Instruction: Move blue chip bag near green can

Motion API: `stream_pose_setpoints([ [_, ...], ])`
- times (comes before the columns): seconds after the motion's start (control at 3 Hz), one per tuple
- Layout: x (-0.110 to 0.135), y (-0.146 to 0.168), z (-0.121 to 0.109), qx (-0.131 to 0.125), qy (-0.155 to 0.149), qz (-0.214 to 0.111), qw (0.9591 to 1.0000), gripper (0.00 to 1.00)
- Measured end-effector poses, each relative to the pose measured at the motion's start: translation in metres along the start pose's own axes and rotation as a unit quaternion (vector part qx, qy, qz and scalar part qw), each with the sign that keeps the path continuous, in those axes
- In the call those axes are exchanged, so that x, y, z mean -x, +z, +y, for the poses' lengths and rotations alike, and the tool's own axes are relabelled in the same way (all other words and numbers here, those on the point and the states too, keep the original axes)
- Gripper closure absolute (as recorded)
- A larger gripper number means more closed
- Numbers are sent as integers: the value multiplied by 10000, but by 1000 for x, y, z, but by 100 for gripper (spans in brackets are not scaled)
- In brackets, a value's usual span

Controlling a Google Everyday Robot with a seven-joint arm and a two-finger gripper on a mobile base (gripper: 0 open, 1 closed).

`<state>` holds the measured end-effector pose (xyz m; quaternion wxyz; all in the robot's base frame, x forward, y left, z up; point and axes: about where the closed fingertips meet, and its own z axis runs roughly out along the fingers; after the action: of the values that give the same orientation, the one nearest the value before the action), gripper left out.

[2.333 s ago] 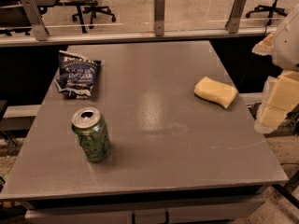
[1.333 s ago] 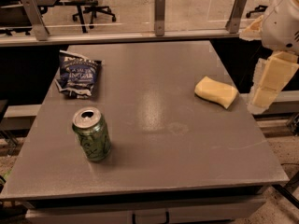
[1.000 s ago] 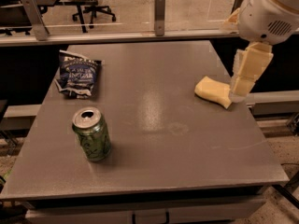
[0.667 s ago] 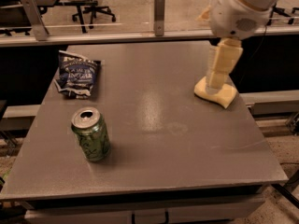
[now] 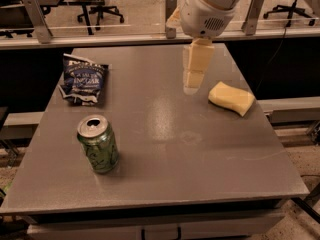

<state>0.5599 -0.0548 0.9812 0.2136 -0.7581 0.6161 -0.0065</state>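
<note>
My claw point(image 5: 192, 84) hung over the counter point(image 5: 165, 179) at upper centre of the frame; whether it was open or closed I could not tell. The blue chip bag point(image 5: 83, 79) lay upper left, and the green can point(image 5: 98, 145) stood below it, apart.

The blue chip bag point(image 5: 82, 80) shows white lettering; the green can point(image 5: 98, 144), pale scribbles. The cream claw point(image 5: 192, 81) hangs above the grey desk point(image 5: 200, 154).
</note>
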Motion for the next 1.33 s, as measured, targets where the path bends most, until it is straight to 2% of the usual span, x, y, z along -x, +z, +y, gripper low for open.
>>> stream_pose_setpoints([
  [0.33,38,29,-22,83,-371,-194,9991,0],
  [0.67,62,45,-34,162,-564,-324,9978,0],
  [1.0,96,76,-48,299,-897,-332,9950,0],
  [1.33,119,108,-56,401,-1112,-283,9926,0],
])
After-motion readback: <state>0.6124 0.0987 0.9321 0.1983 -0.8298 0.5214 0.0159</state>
